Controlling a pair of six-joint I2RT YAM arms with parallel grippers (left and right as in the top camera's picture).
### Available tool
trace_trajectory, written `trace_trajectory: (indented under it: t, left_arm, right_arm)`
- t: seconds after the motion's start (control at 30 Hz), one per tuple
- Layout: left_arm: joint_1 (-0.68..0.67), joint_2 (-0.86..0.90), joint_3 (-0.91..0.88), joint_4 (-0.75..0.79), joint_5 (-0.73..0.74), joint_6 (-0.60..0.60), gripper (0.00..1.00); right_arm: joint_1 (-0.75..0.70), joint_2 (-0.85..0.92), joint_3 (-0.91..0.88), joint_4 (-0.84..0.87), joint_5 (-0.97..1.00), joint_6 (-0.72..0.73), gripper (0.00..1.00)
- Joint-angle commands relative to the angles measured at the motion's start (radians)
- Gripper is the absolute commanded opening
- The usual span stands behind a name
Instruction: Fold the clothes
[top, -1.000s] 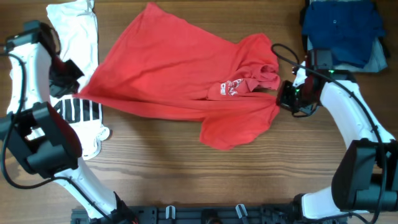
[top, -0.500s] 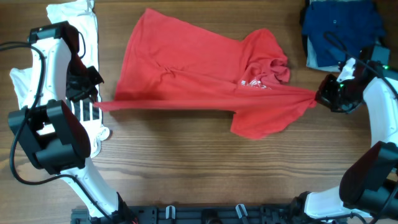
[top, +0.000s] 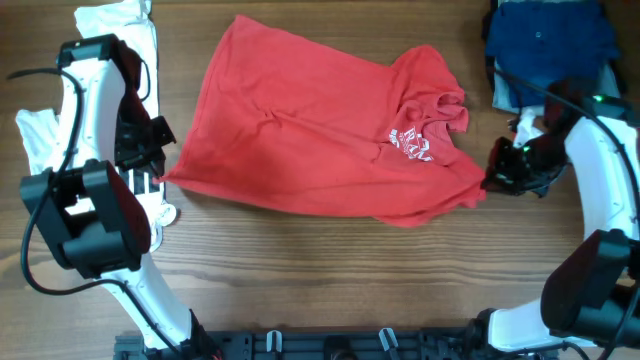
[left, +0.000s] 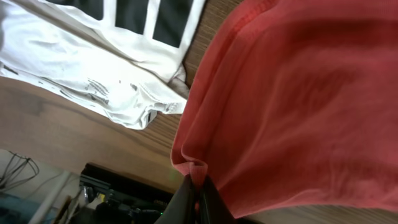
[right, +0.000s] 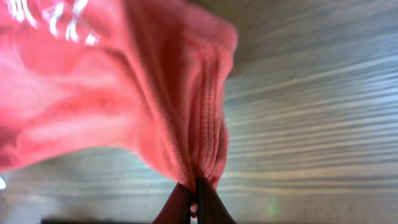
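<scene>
A large red T-shirt (top: 310, 130) with white chest lettering (top: 412, 145) lies spread across the middle of the wooden table. My left gripper (top: 158, 172) is shut on its left edge; the left wrist view shows a pinch of red cloth (left: 292, 93) between the jaws of that gripper (left: 198, 186). My right gripper (top: 487, 180) is shut on the shirt's right corner, with bunched red fabric (right: 124, 87) held in the tips of the gripper (right: 193, 198). A white T-shirt with black print (top: 120, 60) lies at the far left under the left arm.
Dark blue folded clothes (top: 550, 40) sit stacked at the back right, with a lighter garment (top: 608, 90) beside them. Bare wood table (top: 320, 270) runs along the front. The white shirt (left: 99, 68) lies just left of the red edge.
Both grippers carried the red shirt's lower edge toward the front and slightly right, then let it settle; the taut fold is gone and the shirt now lies flatter, lettering showing.
</scene>
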Motion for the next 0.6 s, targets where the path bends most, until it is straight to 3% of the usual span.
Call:
trace_trajectory:
  t: [0.0, 0.07, 0.13, 0.23, 0.3, 0.37, 0.5, 0.57]
  left_arm:
    - [-0.012, 0.000, 0.001, -0.018, -0.004, 0.045, 0.10]
    - [-0.014, 0.000, 0.001, -0.028, -0.007, 0.048, 0.21]
    - [-0.015, 0.000, 0.001, -0.029, -0.007, 0.055, 0.33]
    - [-0.015, 0.000, 0.001, -0.029, -0.003, 0.116, 0.46]
    - [-0.015, 0.000, 0.002, -0.028, -0.002, 0.123, 0.49]
    - [-0.016, 0.000, 0.011, -0.016, 0.002, 0.123, 0.52]
    - [-0.034, 0.000, 0.048, 0.086, 0.076, 0.145, 0.55]
    - [-0.058, 0.000, 0.068, 0.197, 0.123, 0.153, 0.59]
  right_arm:
    - [0.041, -0.013, 0.018, -0.029, -0.015, -0.010, 0.06]
    - [0.048, -0.013, 0.018, -0.031, -0.016, -0.010, 0.12]
    - [0.048, -0.013, 0.018, -0.027, -0.017, -0.010, 0.38]
    - [0.048, -0.022, 0.021, 0.022, -0.053, -0.034, 0.55]
    - [0.052, -0.033, 0.033, 0.089, -0.130, -0.077, 0.71]
    - [0.065, -0.034, 0.062, 0.160, -0.169, -0.085, 0.81]
    - [0.122, -0.033, 0.114, 0.330, -0.167, -0.081, 0.98]
    - [0.153, -0.022, 0.143, 0.408, -0.121, -0.070, 1.00]
